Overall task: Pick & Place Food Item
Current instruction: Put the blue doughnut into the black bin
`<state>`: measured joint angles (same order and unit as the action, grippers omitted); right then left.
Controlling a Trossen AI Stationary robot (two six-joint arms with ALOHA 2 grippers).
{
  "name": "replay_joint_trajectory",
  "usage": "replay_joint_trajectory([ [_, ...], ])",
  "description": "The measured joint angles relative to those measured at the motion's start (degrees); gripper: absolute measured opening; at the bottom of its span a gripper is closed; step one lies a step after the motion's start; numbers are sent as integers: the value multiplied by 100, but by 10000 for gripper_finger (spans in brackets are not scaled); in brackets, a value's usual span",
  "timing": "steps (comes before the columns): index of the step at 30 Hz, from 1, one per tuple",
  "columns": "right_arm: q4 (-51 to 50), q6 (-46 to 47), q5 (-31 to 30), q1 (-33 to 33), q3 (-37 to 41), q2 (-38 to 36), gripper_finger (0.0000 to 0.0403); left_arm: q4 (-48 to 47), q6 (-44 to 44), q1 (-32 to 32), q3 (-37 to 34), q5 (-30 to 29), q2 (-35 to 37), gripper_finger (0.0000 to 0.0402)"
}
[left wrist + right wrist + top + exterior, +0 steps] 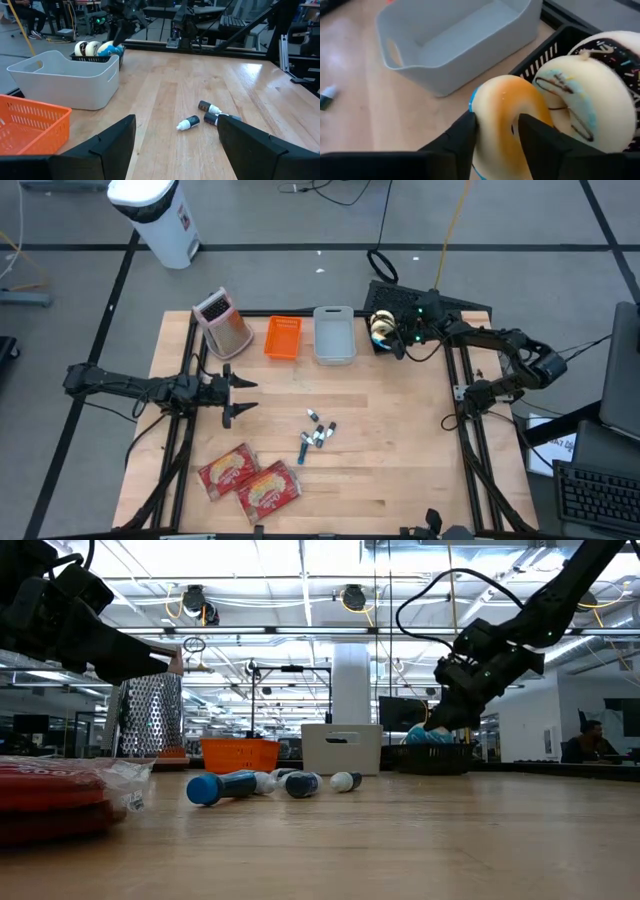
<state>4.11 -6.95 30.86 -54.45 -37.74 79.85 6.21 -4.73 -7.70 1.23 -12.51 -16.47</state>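
My right gripper [496, 132] straddles orange donut [512, 120] rim in black basket [540, 55], fingers narrow, touching it. Grey bin [455, 40] just beside. Left gripper [232, 395] wide, idle, well apart.

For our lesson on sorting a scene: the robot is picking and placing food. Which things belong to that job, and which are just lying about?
Job:
- orange doughnut
- black basket
- grey bin
- right gripper, fingers around the orange doughnut

Lying about:
- small bottles
- red packets
- orange tray
- grater
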Motion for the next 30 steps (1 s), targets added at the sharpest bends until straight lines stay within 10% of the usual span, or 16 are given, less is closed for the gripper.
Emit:
replay_joint_trajectory([
  [15,5,-129,-557,325,2,-332,153,-1,0,0,0,0,0,283],
  [30,-162,-1614,-3517,1046,0,-505,156,-4,0,1,0,0,0,283],
])
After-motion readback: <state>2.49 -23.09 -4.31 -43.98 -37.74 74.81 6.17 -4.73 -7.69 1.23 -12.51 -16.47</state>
